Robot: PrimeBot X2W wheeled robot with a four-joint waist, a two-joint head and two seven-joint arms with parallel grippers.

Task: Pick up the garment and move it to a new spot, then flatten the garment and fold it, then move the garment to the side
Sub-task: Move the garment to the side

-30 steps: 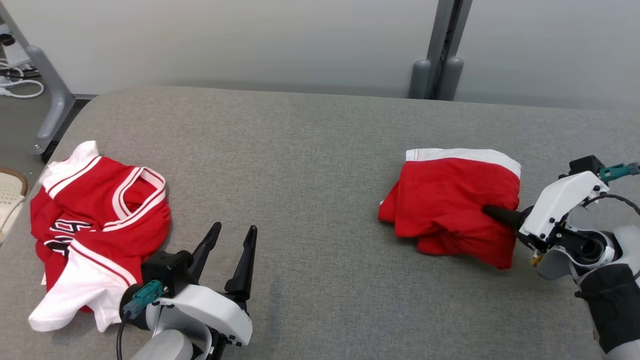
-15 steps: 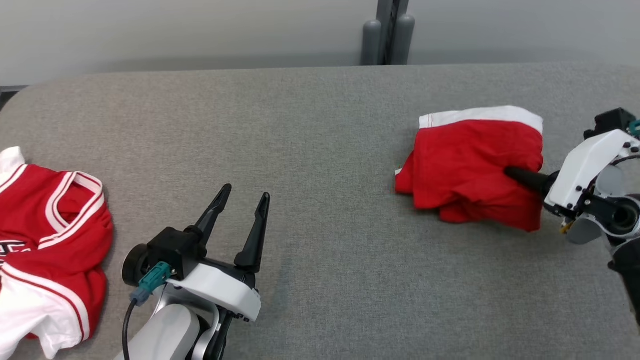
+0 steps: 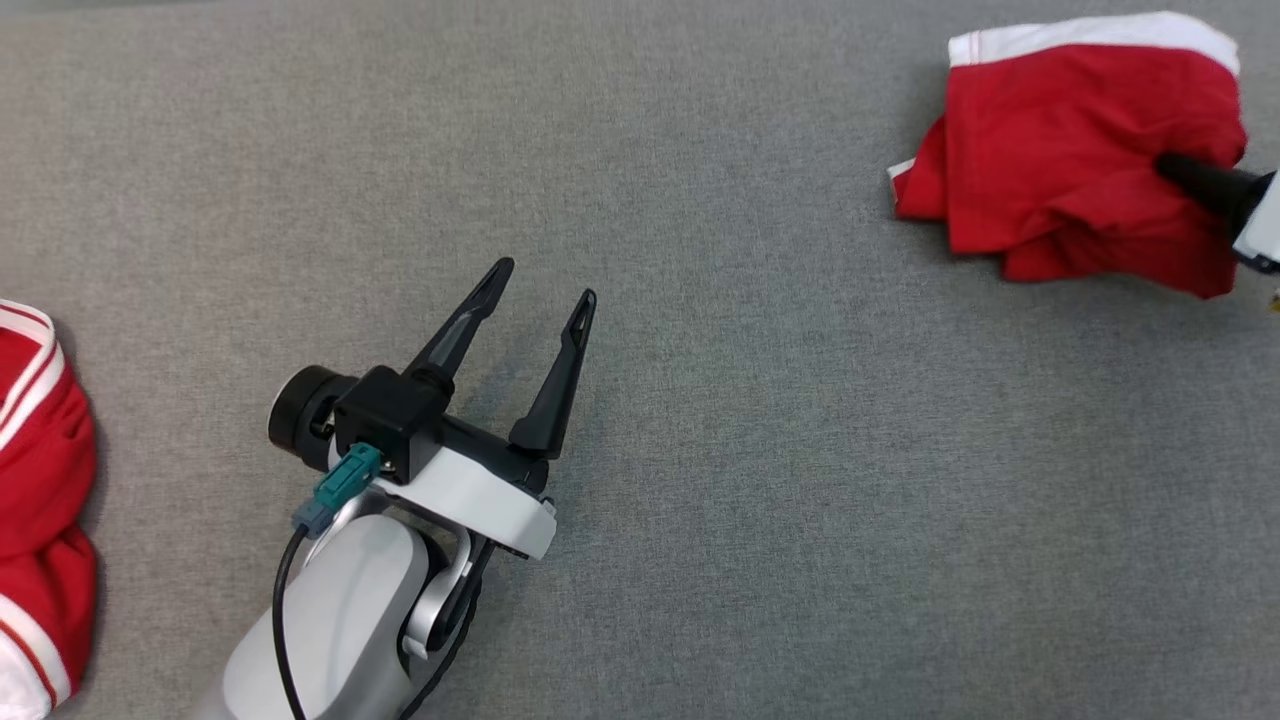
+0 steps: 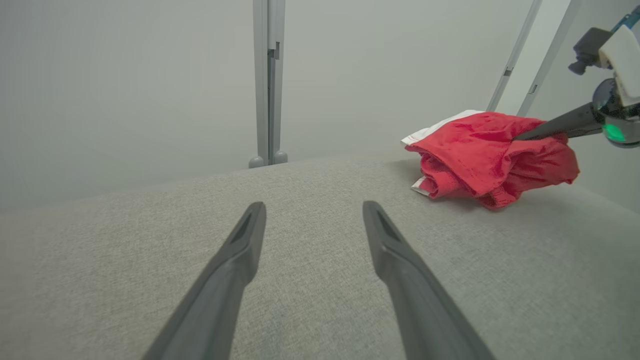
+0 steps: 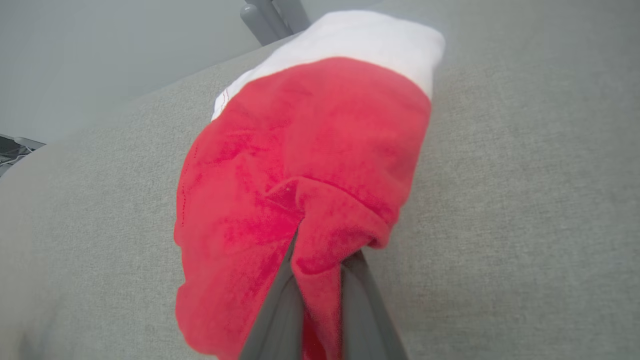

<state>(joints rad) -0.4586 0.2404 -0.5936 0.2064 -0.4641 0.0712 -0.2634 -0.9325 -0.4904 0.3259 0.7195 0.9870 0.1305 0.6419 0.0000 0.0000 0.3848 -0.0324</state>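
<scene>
Toward the grey fabric table's (image 3: 700,200) right edge, the right gripper (image 3: 1185,175) pinches the folded red, white-banded cloth garment (image 3: 1060,150); the left gripper (image 3: 546,280) is spread, empty. Likely the move-aside step; next, set down and release.

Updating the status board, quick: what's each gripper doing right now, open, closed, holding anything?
Left gripper: open, holding nothing.
Right gripper: jaws shut on the red garment.

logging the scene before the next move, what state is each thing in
red garment: loosely folded, held over the grey padded surface
right gripper: shut on the red garment
left gripper: open, empty
red and white jersey: crumpled, untouched
</scene>
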